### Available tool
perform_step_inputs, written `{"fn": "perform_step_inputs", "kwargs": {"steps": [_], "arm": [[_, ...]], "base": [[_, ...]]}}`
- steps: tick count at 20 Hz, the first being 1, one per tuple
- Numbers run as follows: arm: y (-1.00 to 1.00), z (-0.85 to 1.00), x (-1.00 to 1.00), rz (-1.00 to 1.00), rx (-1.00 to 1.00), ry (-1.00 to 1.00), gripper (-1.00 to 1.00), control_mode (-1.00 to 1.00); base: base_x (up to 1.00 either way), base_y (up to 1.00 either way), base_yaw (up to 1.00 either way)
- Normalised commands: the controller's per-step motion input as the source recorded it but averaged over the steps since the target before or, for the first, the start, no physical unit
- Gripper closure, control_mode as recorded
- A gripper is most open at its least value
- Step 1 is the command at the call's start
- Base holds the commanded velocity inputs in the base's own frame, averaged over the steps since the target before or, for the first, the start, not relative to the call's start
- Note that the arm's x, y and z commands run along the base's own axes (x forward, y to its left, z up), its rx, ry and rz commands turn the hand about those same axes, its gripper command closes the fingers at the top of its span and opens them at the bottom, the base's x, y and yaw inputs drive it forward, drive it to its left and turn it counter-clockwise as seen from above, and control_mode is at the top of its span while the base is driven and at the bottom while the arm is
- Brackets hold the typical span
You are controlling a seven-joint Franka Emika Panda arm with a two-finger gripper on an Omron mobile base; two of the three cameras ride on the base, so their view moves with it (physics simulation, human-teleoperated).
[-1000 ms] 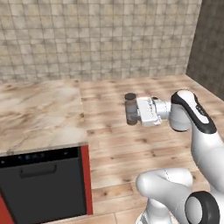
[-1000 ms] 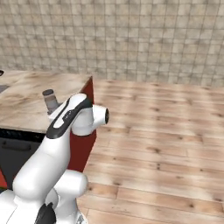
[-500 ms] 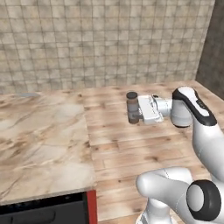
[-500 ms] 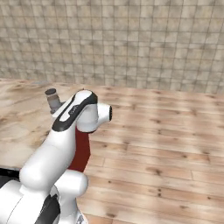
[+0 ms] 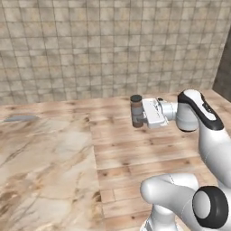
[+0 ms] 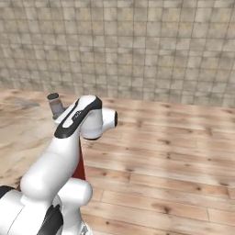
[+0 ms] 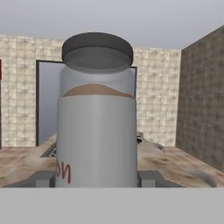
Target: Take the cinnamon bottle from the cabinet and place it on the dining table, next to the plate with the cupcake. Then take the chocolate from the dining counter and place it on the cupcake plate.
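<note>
More of the beige marble-patterned bench (image 5: 45,167) is now seen at left; the brown-filled, dark-capped jar (image 5: 136,111) is kept clamped upright between the half-open fingers (image 7: 148,178) above the wooden floor (image 5: 135,149).

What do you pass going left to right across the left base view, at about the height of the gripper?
The marble counter → bare wooden floor → the cinnamon bottle, upright → the gripper clamped on it → the white arm.

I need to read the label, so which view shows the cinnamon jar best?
The hand view: the jar stands upright and close, with its dark cap, brown contents and red letters on the pale band. The left base view shows it small in the gripper. In the right base view the arm hides its lower part.
</note>
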Motion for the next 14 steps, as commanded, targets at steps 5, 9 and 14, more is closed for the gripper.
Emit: {"fn": "perform_step_inputs", "kwargs": {"steps": [5, 9, 14], "arm": [[0.0, 0.0, 0.0, 0.0, 0.0, 0.0, 1.0, 1.0], [0.0, 0.0, 0.0, 0.0, 0.0, 0.0, 1.0, 1.0], [0.0, 0.0, 0.0, 0.0, 0.0, 0.0, 1.0, 1.0]], "base": [[0.94, -0.05, 0.03], [0.94, -0.06, 0.03], [0.94, -0.06, 0.09]]}}
